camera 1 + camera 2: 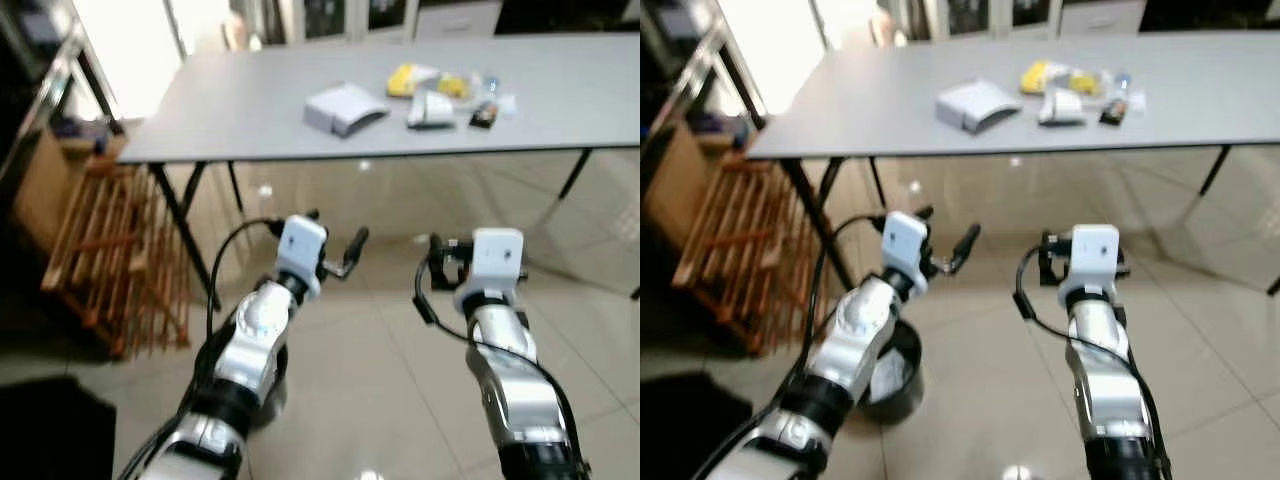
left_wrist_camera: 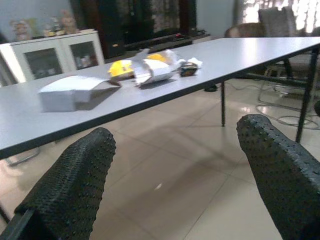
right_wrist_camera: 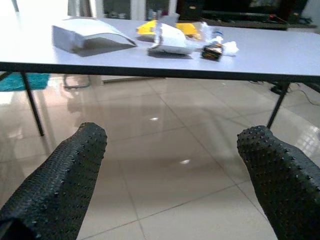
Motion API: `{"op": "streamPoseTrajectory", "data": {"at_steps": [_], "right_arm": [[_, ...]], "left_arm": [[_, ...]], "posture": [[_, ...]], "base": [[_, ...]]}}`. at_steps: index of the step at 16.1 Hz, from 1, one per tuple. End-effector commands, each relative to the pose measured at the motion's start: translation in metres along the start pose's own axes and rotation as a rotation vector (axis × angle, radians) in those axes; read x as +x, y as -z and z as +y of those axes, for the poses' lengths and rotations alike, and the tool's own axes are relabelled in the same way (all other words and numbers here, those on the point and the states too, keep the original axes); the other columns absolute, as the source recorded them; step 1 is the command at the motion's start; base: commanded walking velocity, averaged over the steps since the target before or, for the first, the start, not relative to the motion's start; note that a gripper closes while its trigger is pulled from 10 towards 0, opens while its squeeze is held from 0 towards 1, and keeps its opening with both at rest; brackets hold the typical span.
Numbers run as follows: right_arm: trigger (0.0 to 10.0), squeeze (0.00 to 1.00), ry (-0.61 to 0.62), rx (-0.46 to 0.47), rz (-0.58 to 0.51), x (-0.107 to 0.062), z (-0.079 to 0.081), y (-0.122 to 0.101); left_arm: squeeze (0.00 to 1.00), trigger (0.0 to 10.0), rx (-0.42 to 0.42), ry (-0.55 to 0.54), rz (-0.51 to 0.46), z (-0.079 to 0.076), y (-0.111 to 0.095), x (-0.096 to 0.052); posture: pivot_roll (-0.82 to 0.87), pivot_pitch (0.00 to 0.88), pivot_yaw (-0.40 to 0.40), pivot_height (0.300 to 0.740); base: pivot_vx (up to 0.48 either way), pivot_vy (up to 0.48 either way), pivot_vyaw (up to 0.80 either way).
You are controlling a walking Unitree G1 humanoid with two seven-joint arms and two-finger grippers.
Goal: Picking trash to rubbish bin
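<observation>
Table point(image 1: 250, 110): long grey top on thin black legs, standing ahead of the robot across a stretch of glossy tiled floor.
Trash, white box point(image 1: 345, 108): crushed pale carton lying on the table, on the left of the litter.
Trash, yellow wrapper point(image 1: 404, 78): crumpled, at the far side of the cluster, just beside the white wrapper.
Trash, white wrapper point(image 1: 432, 110): rolled paper or plastic, in the middle of the cluster.
Trash, small dark item point(image 1: 484, 116): at the right end of the cluster, next to a scrap of clear plastic; too small to identify.
Rubbish bin point(image 1: 895, 372): black round bin on the floor, low and near the robot's left side, partly behind the left arm; something pale lies inside.
Wooden rack point(image 1: 110, 260): slatted, leaning by the table's left end.
Left pincer point(image 1: 335, 250): raised in front of the body, above table height, fingers point(image 2: 75, 185) spread wide, holding nothing.
Right pincer point(image 1: 440, 262): raised alongside, fingers point(image 3: 60, 180) likewise wide apart, empty.
Step in hand: approach; all trash lies on the table, well apart from both pincers, nothing grasped yet.
Next move calls for: closing the gap to the table edge, keeping a pincer above the top, and lining it over one piece, probably the white box as the nearest.
</observation>
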State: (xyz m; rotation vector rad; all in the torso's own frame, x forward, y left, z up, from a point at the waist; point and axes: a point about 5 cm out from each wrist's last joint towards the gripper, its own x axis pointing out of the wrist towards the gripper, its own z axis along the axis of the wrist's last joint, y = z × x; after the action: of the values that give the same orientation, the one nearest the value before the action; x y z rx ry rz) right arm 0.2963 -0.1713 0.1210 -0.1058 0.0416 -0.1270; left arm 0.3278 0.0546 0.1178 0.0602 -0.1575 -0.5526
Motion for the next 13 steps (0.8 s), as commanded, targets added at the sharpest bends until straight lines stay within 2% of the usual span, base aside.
{"op": "streamPoseTrajectory", "data": {"at_steps": [1, 7, 11, 13], "right_arm": [[10.0, 0.00, 0.016, -0.002, -0.003, 0.0002, -0.0058, -0.0001], [10.0, 0.00, 0.003, -0.019, 0.006, 0.0001, -0.0040, 0.0016], [10.0, 0.00, 0.006, -0.021, 0.013, 0.0009, -0.0031, 0.0024], [10.0, 0.00, 0.007, -0.012, 0.012, 0.0013, -0.0028, 0.0024]], "left_arm": [[0.00, 10.0, 0.011, 0.014, -0.001, -0.0052, -0.0012, 0.0025], [0.00, 10.0, 0.004, -0.003, 0.005, -0.0055, -0.0004, 0.0024], [0.00, 10.0, 0.011, 0.010, 0.007, -0.0061, -0.0001, 0.0021], [0.00, 10.0, 0.016, 0.013, 0.012, -0.0059, 0.0004, 0.0021]], "posture": [[-0.15, 0.037, 0.046, 0.740], [-0.15, 0.039, 0.047, 0.740], [-0.14, 0.040, 0.046, 0.740], [-0.14, 0.040, 0.046, 0.740]], "base": [[0.409, 0.000, 0.00], [0.000, 0.000, 0.00], [0.000, 0.000, 0.80], [0.000, -0.358, 0.40]]}}
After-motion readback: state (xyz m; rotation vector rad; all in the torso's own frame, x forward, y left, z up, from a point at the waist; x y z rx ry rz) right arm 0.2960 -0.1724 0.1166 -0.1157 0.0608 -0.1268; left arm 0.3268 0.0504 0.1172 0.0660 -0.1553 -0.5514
